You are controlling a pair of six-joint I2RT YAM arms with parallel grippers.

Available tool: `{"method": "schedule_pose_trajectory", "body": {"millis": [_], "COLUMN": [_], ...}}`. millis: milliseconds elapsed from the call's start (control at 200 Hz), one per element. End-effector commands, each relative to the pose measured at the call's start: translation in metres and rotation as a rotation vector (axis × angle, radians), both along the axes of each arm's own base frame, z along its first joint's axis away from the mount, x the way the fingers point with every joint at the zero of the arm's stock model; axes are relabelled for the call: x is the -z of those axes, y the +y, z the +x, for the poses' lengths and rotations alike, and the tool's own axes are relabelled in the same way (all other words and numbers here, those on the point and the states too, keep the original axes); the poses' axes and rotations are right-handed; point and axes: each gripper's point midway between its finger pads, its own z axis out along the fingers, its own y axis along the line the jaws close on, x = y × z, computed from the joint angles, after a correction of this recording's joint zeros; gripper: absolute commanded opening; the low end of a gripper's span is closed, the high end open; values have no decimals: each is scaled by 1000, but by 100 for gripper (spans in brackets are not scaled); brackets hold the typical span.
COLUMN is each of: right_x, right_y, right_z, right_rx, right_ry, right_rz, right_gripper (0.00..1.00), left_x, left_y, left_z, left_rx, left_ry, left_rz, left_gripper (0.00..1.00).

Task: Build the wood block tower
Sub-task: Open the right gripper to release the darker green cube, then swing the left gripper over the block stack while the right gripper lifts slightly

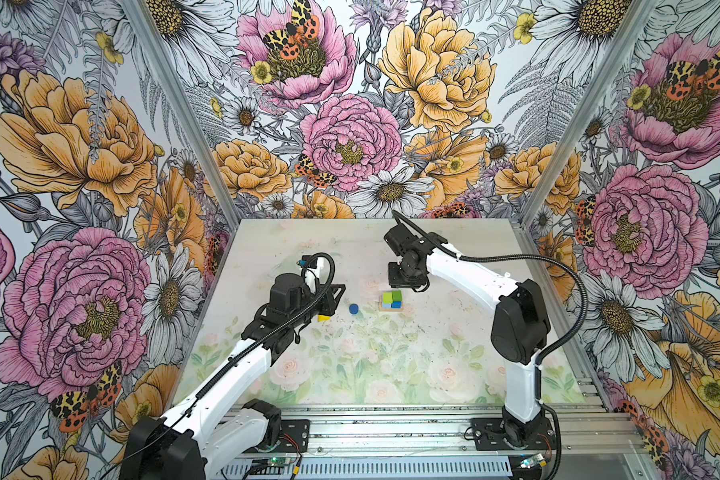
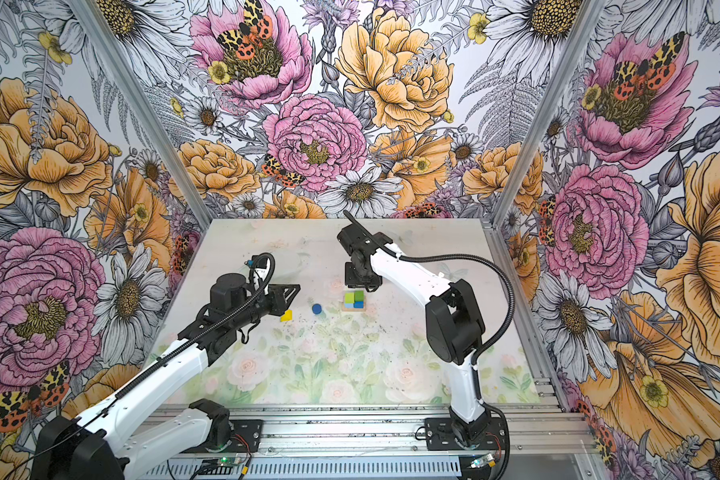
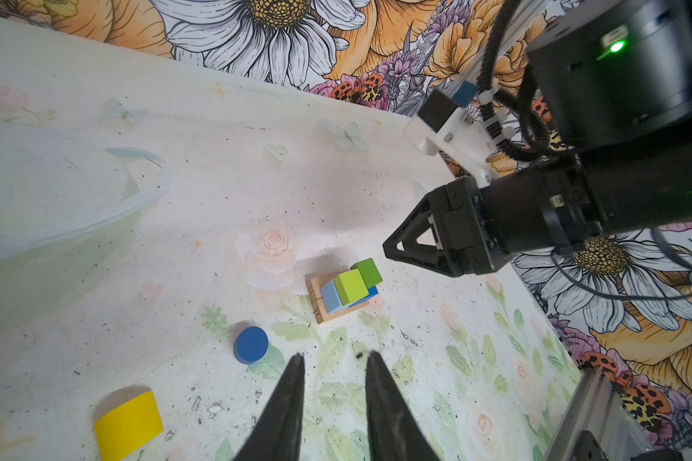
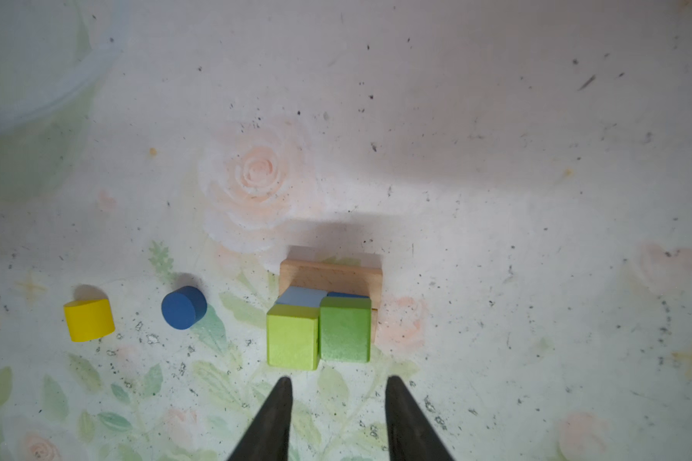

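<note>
The wood block tower stands mid-table: tan bars at the base, a light blue cube and a dark blue cube on them, two green cubes on top. A blue cylinder lies left of it, and a yellow half-round lies further left. My left gripper hovers open and empty just beyond the half-round, near the cylinder. My right gripper hangs open and empty just behind the tower.
A clear plastic bowl sits at the back left of the table. Flowered walls close in three sides. An aluminium rail with both arm bases runs along the front edge.
</note>
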Motion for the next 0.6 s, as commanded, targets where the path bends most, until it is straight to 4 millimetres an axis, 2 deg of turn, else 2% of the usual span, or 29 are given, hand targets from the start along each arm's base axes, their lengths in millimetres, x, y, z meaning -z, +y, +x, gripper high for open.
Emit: {"method": "schedule_pose_trajectory", "body": {"millis": [0, 120, 180, 355, 595], "right_x": [-27, -28, -24, -11, 19], "right_y": [-16, -28, -31, -31, -14], "right_z": [9, 24, 34, 58, 63], "right_rx": [15, 11, 11, 2, -48], "right_ry": [-75, -96, -96, -102, -47], "right_rz": [-1, 4, 40, 178, 272], "right_gripper": [32, 0, 0, 0, 0], "left_x": [-11, -6, 0, 20, 54], "left_y": [-16, -34, -44, -75, -104], "left_z": [-1, -7, -10, -17, -25], "left_rx": [54, 119, 154, 250, 331], "left_ry": [-21, 4, 32, 115, 236], "left_rz": [13, 21, 26, 63, 113], "left_gripper": [24, 5, 0, 0, 0]}}
